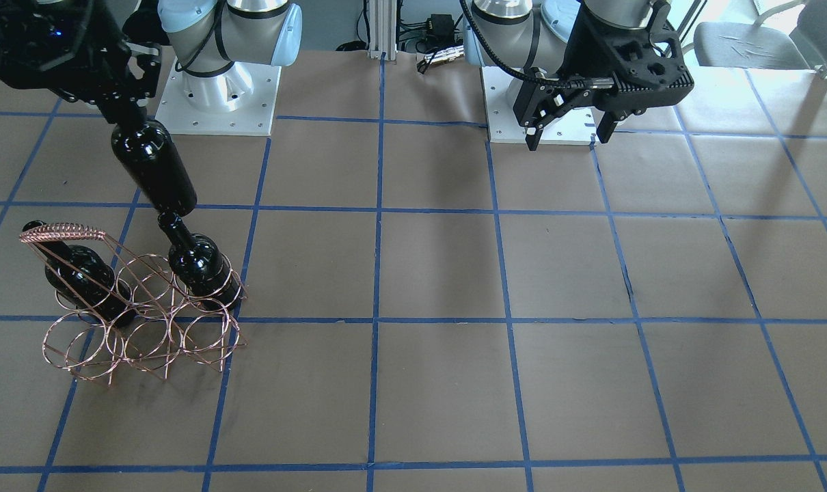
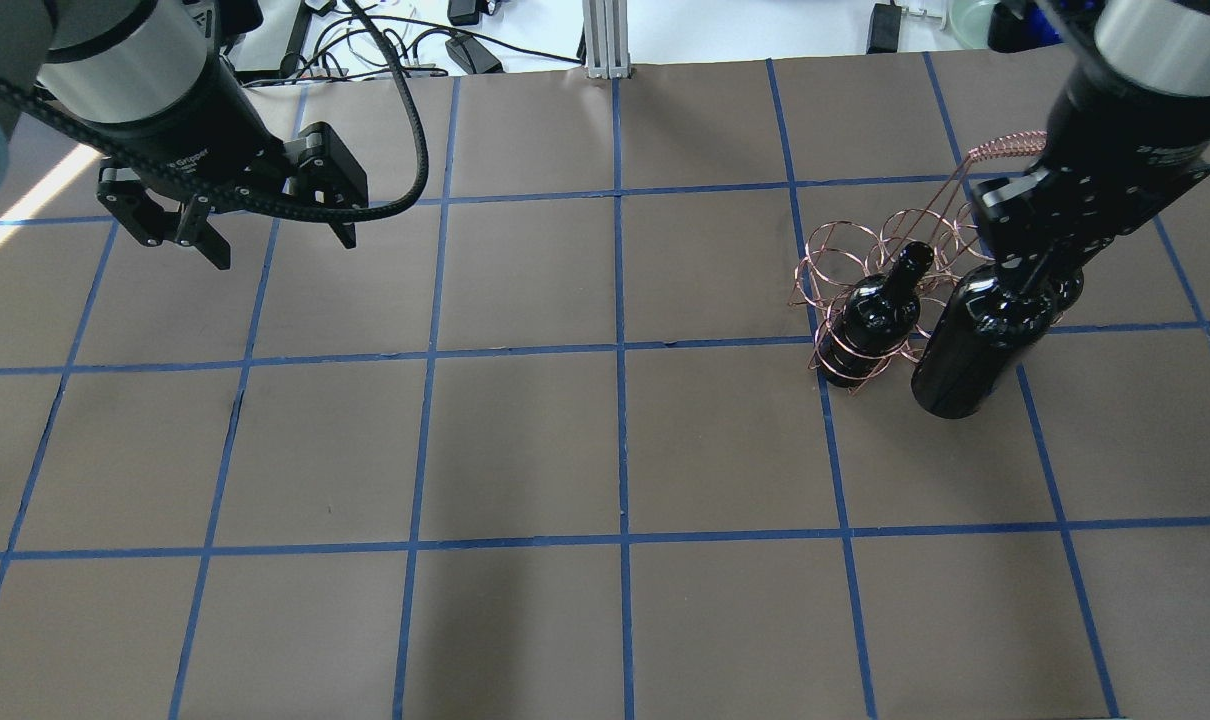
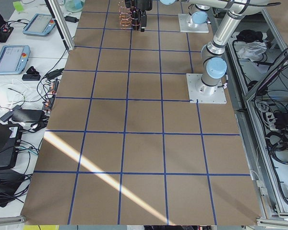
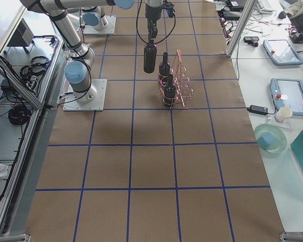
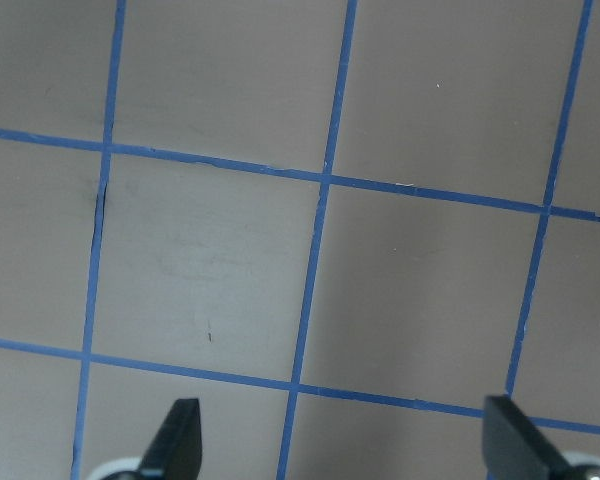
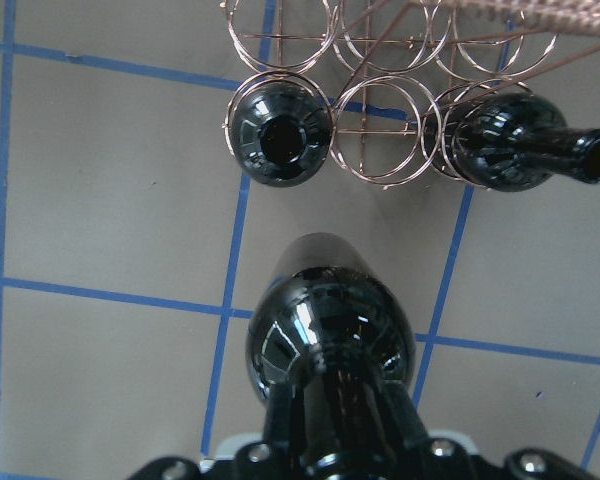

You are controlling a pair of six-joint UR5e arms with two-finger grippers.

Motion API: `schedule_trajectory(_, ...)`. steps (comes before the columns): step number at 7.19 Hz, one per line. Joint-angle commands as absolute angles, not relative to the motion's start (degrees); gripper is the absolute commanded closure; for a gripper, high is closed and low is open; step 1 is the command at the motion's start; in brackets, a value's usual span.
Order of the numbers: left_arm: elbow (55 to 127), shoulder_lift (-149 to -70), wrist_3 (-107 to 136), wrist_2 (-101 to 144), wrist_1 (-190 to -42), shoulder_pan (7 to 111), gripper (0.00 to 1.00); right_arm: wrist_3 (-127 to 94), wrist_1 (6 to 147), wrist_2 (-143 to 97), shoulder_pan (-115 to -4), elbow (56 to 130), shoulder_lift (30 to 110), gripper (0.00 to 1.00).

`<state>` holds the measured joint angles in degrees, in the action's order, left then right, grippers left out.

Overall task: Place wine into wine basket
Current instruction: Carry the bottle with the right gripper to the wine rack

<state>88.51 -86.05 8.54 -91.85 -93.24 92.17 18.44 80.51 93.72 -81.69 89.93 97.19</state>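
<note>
At the left, the left gripper (image 2: 280,245) hangs over the table (image 2: 525,450) with its fingers spread wide and nothing between them. Well to the right, the right gripper (image 2: 1030,278) is clamped on the neck of the wine (image 2: 970,345). The bottle hangs upright in the air just beside the near side of the wine basket (image 2: 1005,146) — outside its rings — and two other bottles (image 2: 870,315) stand at the ends of the near row.

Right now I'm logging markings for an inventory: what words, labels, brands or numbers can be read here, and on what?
"Gripper": white print on the left wrist housing above the left claw; preceding letters hidden, smaller line beneath unreadable.
Too blurred to read: white print on the right wrist housing above the right claw.
No labels: wine, two bottles in the wine basket.
Too small to read: pendant screens in the side views.
</note>
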Motion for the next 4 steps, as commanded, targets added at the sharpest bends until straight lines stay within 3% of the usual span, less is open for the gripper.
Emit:
schedule_trajectory(1, 88.4, -86.7, 2.6, -92.1, -93.1, 92.3, 0.0, 22.9, 87.9, 90.6, -78.2, 89.7, 96.6, 1.0)
schedule_trajectory(4, 88.7, -87.1, -0.9, -92.2, -86.7, 92.0, 0.0, 24.0, 90.8, 88.8, -78.4, 85.5, 90.1, 1.0)
